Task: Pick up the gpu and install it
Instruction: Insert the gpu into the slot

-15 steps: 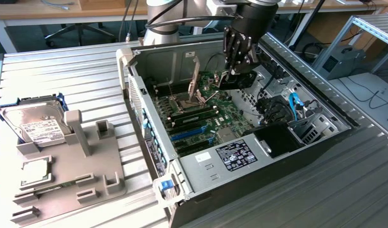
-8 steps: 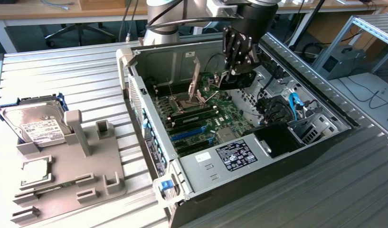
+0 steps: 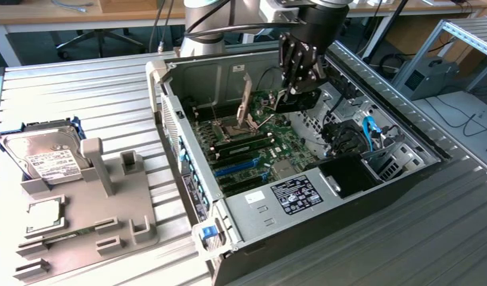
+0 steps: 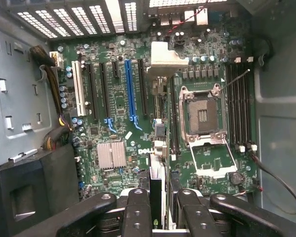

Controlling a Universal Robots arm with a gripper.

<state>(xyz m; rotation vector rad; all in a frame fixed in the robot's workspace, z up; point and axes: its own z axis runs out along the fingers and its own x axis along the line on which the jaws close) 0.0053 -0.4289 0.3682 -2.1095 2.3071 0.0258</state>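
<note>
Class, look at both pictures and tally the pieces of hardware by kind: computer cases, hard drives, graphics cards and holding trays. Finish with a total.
Computer case: 1, lying open
Hard drive: 1, on the tray
gpu: 1, held in the pincer above the motherboard
Grey holding tray: 1
Total: 4

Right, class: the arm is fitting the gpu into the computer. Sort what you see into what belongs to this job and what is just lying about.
Belongs to the job:
- gpu, gripped in the hand
- motherboard
- open computer case

Just lying about:
- hard drive
- grey parts holder, on which the drive rests
</note>
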